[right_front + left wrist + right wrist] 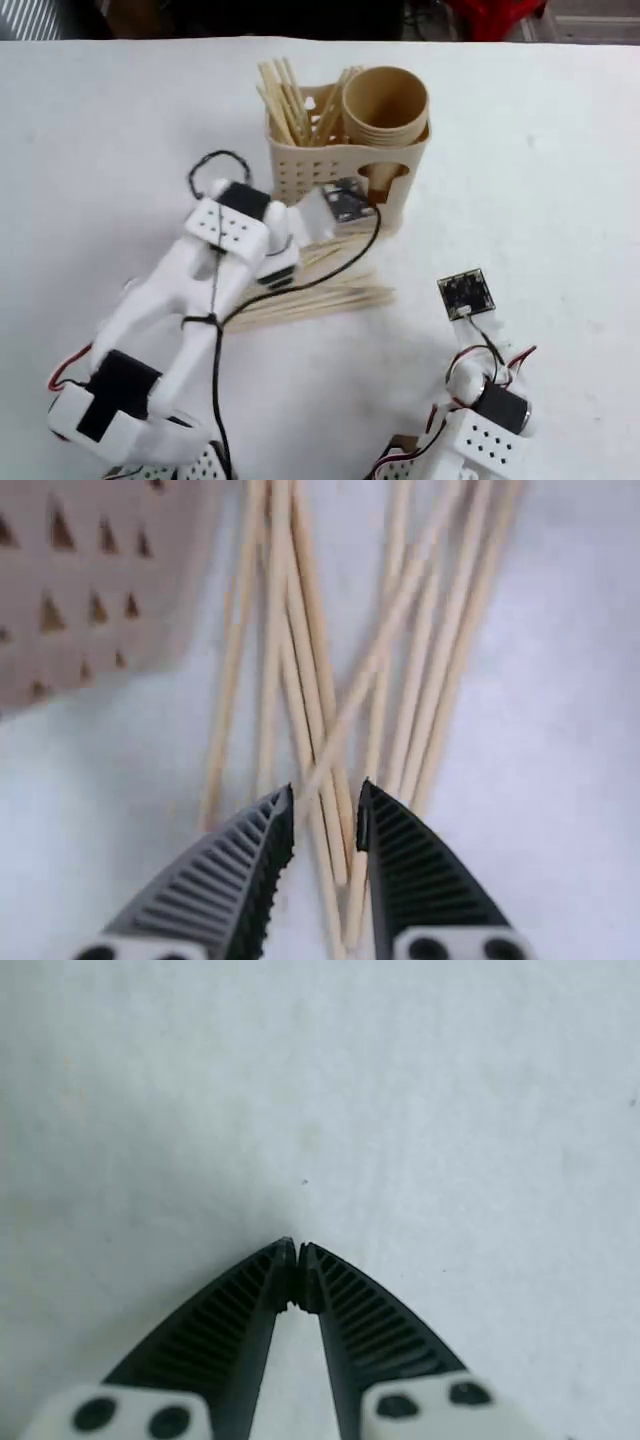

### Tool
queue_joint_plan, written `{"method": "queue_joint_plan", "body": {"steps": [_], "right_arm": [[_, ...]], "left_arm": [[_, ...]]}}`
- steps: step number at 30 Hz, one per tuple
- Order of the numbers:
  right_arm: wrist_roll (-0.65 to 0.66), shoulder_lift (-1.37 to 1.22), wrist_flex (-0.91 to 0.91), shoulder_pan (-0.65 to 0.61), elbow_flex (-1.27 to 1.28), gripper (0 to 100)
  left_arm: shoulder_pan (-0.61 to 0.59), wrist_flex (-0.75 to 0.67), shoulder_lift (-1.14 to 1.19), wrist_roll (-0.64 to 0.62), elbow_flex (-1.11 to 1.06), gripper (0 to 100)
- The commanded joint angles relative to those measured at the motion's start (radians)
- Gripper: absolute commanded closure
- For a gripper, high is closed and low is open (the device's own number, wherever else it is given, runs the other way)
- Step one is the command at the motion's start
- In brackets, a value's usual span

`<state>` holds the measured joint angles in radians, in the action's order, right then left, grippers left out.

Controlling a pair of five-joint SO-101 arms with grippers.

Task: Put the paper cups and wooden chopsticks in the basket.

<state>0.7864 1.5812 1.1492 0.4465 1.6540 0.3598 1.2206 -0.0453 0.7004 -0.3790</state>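
Note:
A beige perforated basket at the table's back holds a stack of paper cups and a bundle of wooden chopsticks. More chopsticks lie fanned on the table just in front of it. The left arm leans over this pile. My left gripper is low on the loose chopsticks, its fingers closed in on a few that fill the narrow gap. The basket wall is close beside. My right gripper is shut and empty above bare table.
The right arm sits folded at the front right, apart from the pile. The left arm's black cable trails toward the front edge. White tabletop lies open to the basket's right and left.

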Motion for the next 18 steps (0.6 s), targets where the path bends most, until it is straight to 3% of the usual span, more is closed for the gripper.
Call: {"method": "queue_joint_plan", "body": {"steps": [1,7,18], "right_arm": [[-0.002,0.007,0.007,0.007,-0.003,98.1],[-0.002,0.007,0.007,0.007,-0.003,98.1],[-0.002,0.007,0.007,0.007,-0.003,98.1]], "left_arm": [[0.061,-0.176,-0.001,-0.02,-0.023,87],[0.099,-0.203,0.074,-0.011,-0.031,80],[0.071,-0.199,0.361,-0.012,0.178,83]]}}
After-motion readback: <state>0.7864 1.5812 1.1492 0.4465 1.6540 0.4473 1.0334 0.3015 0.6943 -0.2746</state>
